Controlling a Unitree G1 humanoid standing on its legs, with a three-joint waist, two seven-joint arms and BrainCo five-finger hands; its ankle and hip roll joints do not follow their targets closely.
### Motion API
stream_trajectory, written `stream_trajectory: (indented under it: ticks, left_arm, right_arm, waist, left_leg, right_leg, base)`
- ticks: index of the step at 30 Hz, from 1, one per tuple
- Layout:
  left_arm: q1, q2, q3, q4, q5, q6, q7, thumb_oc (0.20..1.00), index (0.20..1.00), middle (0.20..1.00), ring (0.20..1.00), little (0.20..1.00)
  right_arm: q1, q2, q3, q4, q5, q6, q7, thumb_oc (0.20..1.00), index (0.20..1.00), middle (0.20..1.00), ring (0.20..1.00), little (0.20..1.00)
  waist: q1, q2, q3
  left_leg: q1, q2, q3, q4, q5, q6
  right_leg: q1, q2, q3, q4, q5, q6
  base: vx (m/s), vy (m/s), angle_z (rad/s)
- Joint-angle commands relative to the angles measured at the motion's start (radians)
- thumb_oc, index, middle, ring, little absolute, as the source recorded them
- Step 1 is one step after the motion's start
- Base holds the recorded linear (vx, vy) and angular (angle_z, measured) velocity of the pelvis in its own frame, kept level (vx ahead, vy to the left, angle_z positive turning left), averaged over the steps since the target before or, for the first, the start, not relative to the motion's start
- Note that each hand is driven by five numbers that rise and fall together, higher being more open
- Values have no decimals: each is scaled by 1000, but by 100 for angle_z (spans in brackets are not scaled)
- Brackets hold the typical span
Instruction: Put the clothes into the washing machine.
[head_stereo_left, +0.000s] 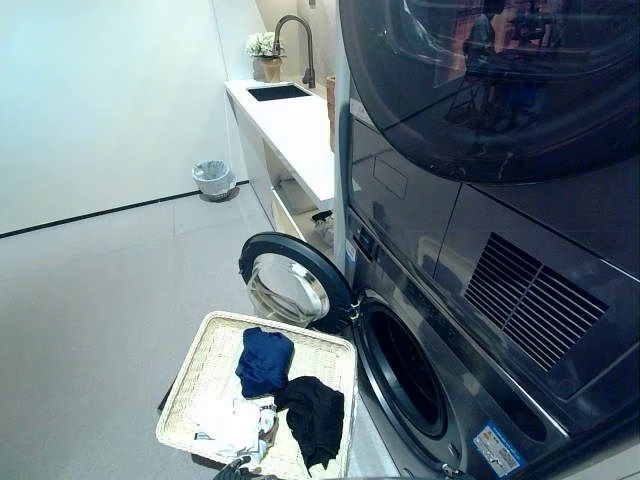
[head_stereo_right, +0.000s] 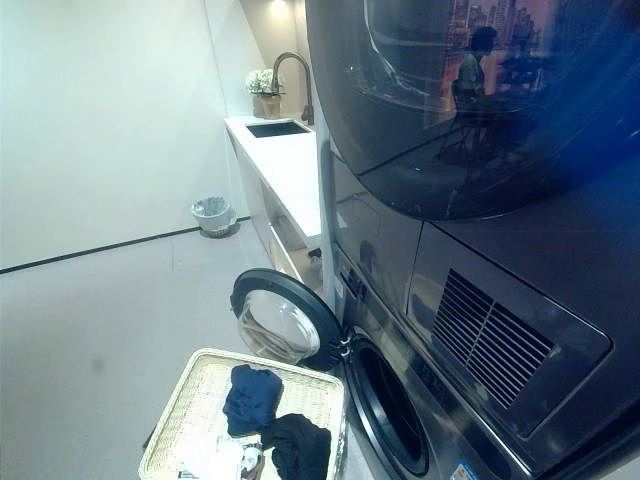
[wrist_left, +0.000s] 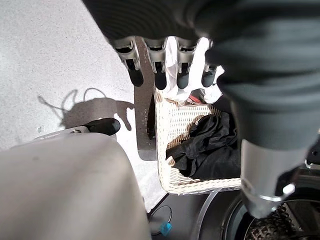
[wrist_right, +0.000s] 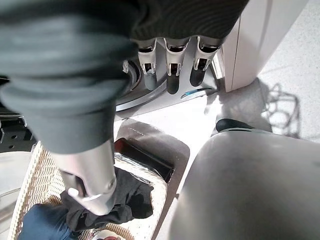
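Note:
A pale wicker basket (head_stereo_left: 205, 375) stands on a dark stand in front of the dark washing machine (head_stereo_left: 480, 330). In it lie a blue garment (head_stereo_left: 264, 360), a black garment (head_stereo_left: 316, 418) and a white garment (head_stereo_left: 232, 425). The washer's round door (head_stereo_left: 292, 285) is swung open towards the basket, and the drum opening (head_stereo_left: 405, 375) is dark. My left hand (wrist_left: 157, 70) hangs open over the basket's (wrist_left: 180, 125) near rim, above the white cloth (wrist_left: 187, 82), holding nothing. My right hand (wrist_right: 172, 75) hangs open by the washer's base, beside the black garment (wrist_right: 125, 195).
A second dark machine (head_stereo_left: 480, 70) is stacked above the washer. Behind it runs a white counter (head_stereo_left: 295, 125) with a sink (head_stereo_left: 278, 92), a tap and a potted plant (head_stereo_left: 262, 50). A small bin (head_stereo_left: 212, 178) stands by the far wall. Open floor lies left of the basket.

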Motion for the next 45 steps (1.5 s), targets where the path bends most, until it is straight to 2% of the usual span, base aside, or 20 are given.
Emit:
stream_trajectory:
  ticks: [1, 7, 12, 13, 15, 16, 18, 20, 21, 22, 25, 31, 32, 37, 39, 41, 45]
  left_arm:
    - [-73, -52, -16, 36, -7, -26, -5, 1000, 1000, 1000, 1000, 1000]
    - [-72, -55, -9, 35, -30, -24, 38, 1000, 1000, 1000, 1000, 1000]
    - [-72, -52, 21, 48, -14, -28, 211, 1000, 1000, 1000, 1000, 1000]
    - [-71, -49, 36, 56, 6, -25, 297, 1000, 1000, 1000, 1000, 1000]
    - [-71, -47, 43, 58, 20, -26, 333, 1000, 1000, 1000, 1000, 1000]
    - [-72, -41, 56, 62, 74, -28, 436, 1000, 1000, 1000, 1000, 1000]
    - [-75, -36, 58, 62, 104, -30, 477, 1000, 1000, 1000, 1000, 1000]
    - [-84, -24, 56, 65, 165, -30, 560, 1000, 1000, 1000, 1000, 1000]
    - [-84, -24, 56, 65, 165, -30, 560, 1000, 1000, 1000, 1000, 1000]
    - [-101, -7, 39, 60, 231, -20, 646, 1000, 1000, 1000, 1000, 1000]
    - [-134, 14, 11, 48, 244, 6, 711, 1000, 1000, 1000, 1000, 1000]
    - [-241, 37, -33, 37, 250, 72, 762, 1000, 1000, 1000, 1000, 1000]
    - [-284, 38, -48, 37, 239, 95, 773, 1000, 1000, 1000, 1000, 1000]
    - [-371, 39, -51, 51, 192, 104, 781, 1000, 1000, 1000, 1000, 1000]
    - [-419, 56, -47, 60, 158, 115, 769, 1000, 1000, 1000, 1000, 1000]
    - [-439, 68, -41, 66, 146, 120, 764, 1000, 1000, 1000, 1000, 1000]
    - [-536, 132, -11, 97, 104, 160, 732, 1000, 1000, 1000, 1000, 1000]
  right_arm:
    - [-89, 34, 3, -1, 34, -42, 17, 1000, 1000, 1000, 1000, 1000]
    - [-93, 36, 8, 0, 29, -33, 10, 1000, 1000, 1000, 1000, 1000]
    - [-91, 37, 10, 9, 32, -25, 1, 1000, 1000, 1000, 1000, 1000]
    - [-89, 38, 9, 17, 33, -24, -1, 1000, 1000, 1000, 1000, 1000]
    - [-89, 38, 10, 19, 34, -24, -1, 1000, 1000, 1000, 1000, 1000]
    - [-87, 36, 12, 22, 34, -23, -1, 1000, 1000, 1000, 1000, 1000]
    - [-86, 34, 14, 22, 34, -25, 1, 1000, 1000, 1000, 1000, 1000]
    - [-86, 29, 20, 22, 40, -26, 4, 1000, 1000, 1000, 1000, 1000]
    - [-86, 29, 20, 22, 40, -26, 4, 1000, 1000, 1000, 1000, 1000]
    - [-88, 19, 30, 16, 47, -30, 8, 1000, 1000, 1000, 1000, 1000]
    - [-98, -1, 45, 1, 58, -36, 16, 1000, 1000, 1000, 1000, 1000]
    - [-168, -35, 84, -43, 54, -56, 33, 1000, 1000, 1000, 1000, 1000]
    - [-201, -44, 98, -53, 54, -68, 37, 1000, 1000, 1000, 1000, 1000]
    - [-269, -55, 112, -73, 61, -73, 24, 1000, 1000, 1000, 1000, 1000]
    - [-294, -53, 118, -86, 85, -83, 17, 1000, 1000, 1000, 1000, 1000]
    - [-305, -49, 122, -93, 92, -83, 17, 1000, 1000, 1000, 1000, 1000]
    - [-360, -30, 149, -119, 127, -85, 18, 1000, 1000, 1000, 1000, 1000]
  waist:
    - [-2, -32, 25]
    - [1, -31, 25]
    - [6, -34, 30]
    - [7, -36, 33]
    - [8, -37, 35]
    - [9, -40, 41]
    - [8, -41, 45]
    - [6, -43, 56]
    - [6, -43, 56]
    - [-1, -43, 71]
    - [-13, -40, 95]
    - [-39, -36, 200]
    - [-44, -39, 245]
    - [-58, -52, 329]
    - [-69, -69, 370]
    - [-71, -80, 382]
    - [-82, -128, 439]
  left_leg:
    - [45, -92, 60, 7, -89, 68]
    - [47, -93, 58, 9, -89, 68]
    - [47, -95, 55, 15, -89, 70]
    - [47, -96, 54, 18, -90, 71]
    - [47, -97, 53, 19, -90, 71]
    - [44, -97, 55, 25, -90, 71]
    - [42, -97, 55, 27, -90, 71]
    - [35, -97, 60, 33, -89, 70]
    - [35, -97, 60, 33, -89, 70]
    - [26, -96, 65, 38, -88, 70]
    - [5, -94, 74, 44, -85, 70]
    - [-88, -100, 96, 102, -93, 73]
    - [-135, -105, 106, 135, -94, 72]
    - [-235, -122, 116, 233, -114, 68]
    - [-288, -125, 120, 283, -127, 71]
    - [-306, -125, 124, 298, -132, 73]
    - [-388, -121, 139, 344, -141, 72]
  right_leg:
    - [-43, -9, 22, 17, 50, 72]
    - [-40, -11, 15, 18, 47, 71]
    - [-36, -12, 12, 20, 46, 69]
    - [-35, -12, 12, 21, 46, 68]
    - [-35, -12, 12, 22, 46, 68]
    - [-37, -13, 14, 24, 46, 67]
    - [-38, -14, 15, 25, 47, 67]
    - [-44, -15, 19, 28, 49, 66]
    - [-44, -15, 19, 28, 49, 66]
    - [-56, -15, 26, 31, 52, 67]
    - [-86, -18, 39, 37, 60, 69]
    - [-188, -24, 83, 60, 79, 70]
    - [-229, -26, 98, 65, 93, 70]
    - [-310, -40, 129, 78, 120, 71]
    - [-360, -46, 148, 94, 134, 74]
    - [-378, -46, 154, 99, 140, 76]
    - [-462, -39, 171, 113, 164, 82]
  base:
    - [0, 0, 0]
    - [0, 0, 0]
    - [37, 2, 0]
    - [43, 5, 0]
    - [52, 11, 0]
    - [53, 18, 0]
    - [25, 11, 0]
    - [35, 30, 0]
    - [43, 62, 0]
    - [34, 71, 0]
    - [14, 94, -6]
    - [-139, 119, -15]
    - [-236, 140, -23]
    - [-118, 120, -18]
    - [-75, 42, -13]
    - [-65, -15, -15]
    - [-82, -29, -14]
